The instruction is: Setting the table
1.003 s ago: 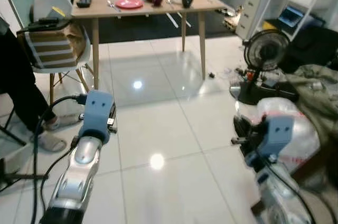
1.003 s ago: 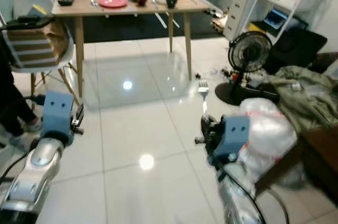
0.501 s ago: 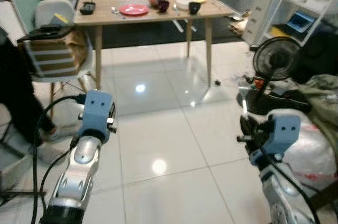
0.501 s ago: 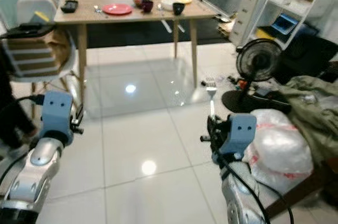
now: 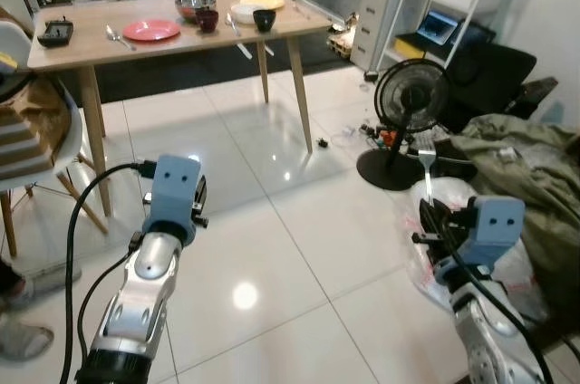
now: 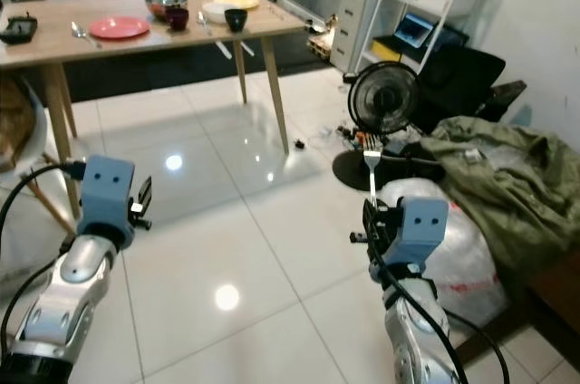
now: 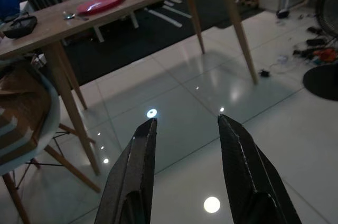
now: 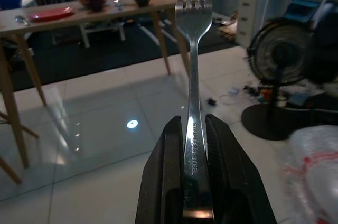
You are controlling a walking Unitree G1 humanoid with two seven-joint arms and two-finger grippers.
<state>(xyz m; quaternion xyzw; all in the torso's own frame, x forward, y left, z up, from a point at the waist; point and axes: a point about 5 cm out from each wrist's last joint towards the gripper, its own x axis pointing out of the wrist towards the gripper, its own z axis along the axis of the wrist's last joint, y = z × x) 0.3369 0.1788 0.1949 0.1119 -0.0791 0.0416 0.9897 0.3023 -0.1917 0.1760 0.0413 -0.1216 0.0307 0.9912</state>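
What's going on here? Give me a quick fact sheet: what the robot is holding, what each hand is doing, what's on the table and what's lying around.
Right gripper: shut on a fork, tines up
Left gripper: open, holding nothing
Table: wooden, across the white tiled floor from the robot
On the table: red plate, spoon, dark cup, bowl
Nearby: black fan on the floor, green jacket, white chair
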